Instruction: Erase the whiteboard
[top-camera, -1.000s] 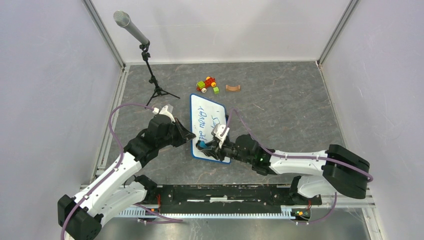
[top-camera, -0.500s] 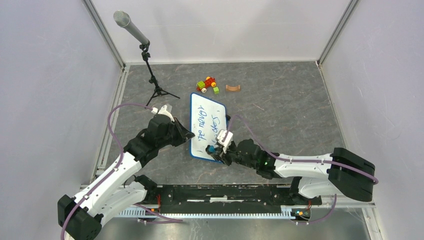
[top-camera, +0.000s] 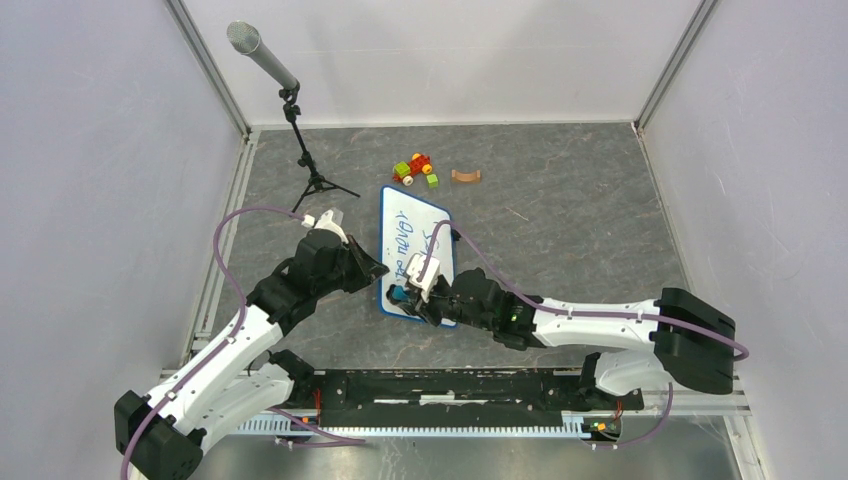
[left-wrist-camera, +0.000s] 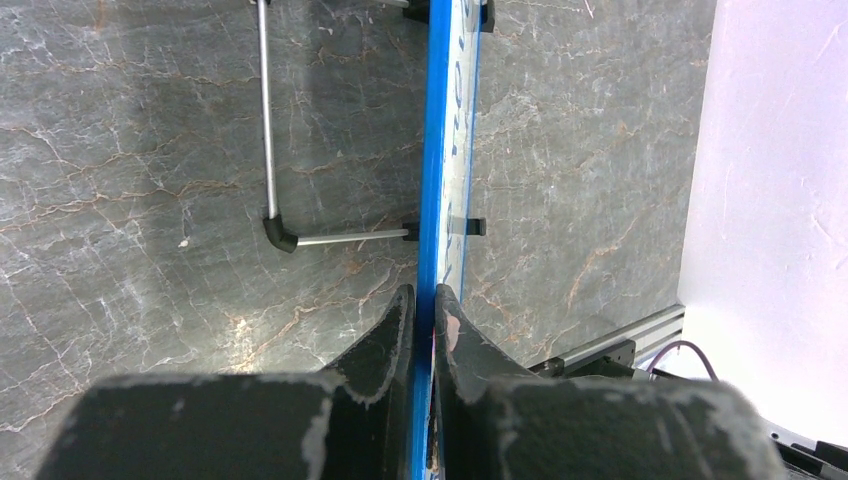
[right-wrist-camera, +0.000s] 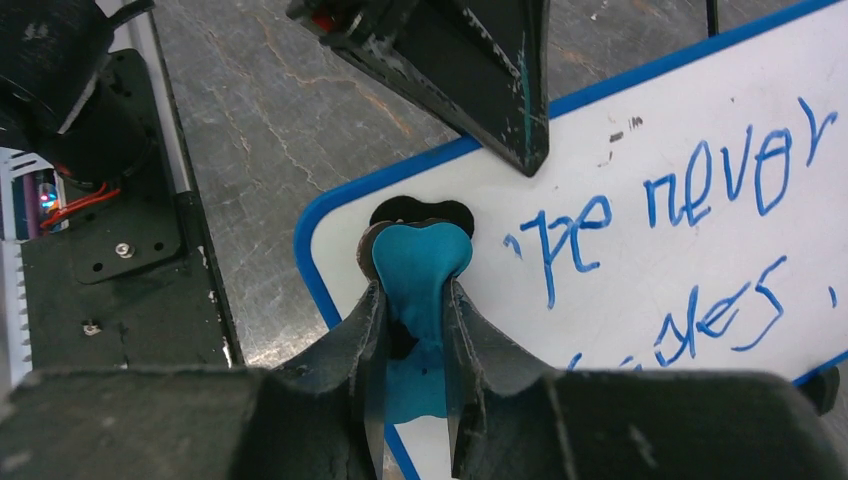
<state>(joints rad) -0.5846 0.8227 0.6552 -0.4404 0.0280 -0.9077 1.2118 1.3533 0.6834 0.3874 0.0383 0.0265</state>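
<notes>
Sliding back across the near end of the board since half a second ago, the right pincer (top-camera: 405, 293) now sits by the near left corner rather than the near right one, much where it was a second ago. The left pincer (top-camera: 375, 270) has not shifted. The whiteboard (top-camera: 418, 215) stands propped at a tilt on the table (top-camera: 580, 230) directly ahead of both pincers. Its left long edge is caught between the left pincer's (left-wrist-camera: 427, 295) fingers, which are clenched on the thin blue rim (left-wrist-camera: 437, 150), seen edge-on in the left wrist view and running straight away from the fingertips. The right pincer (right-wrist-camera: 415, 300) is clamped on a teal pad (right-wrist-camera: 420, 262), whose rounded tip presses against the white surface (right-wrist-camera: 650, 260) just inside the rounded corner. Blue handwriting (right-wrist-camera: 740, 170) lies beyond and to the right of that pad, still unwiped. From above, the board's long axis runs from the pincers toward the far side of the table, leaning slightly rightward. Its near short edge sits beside the two pincers and its far short edge points at a small cluster of coloured toy blocks (top-camera: 415, 168), well apart from either pincer. The board itself keeps much the same place and heading as in the earlier frames.
</notes>
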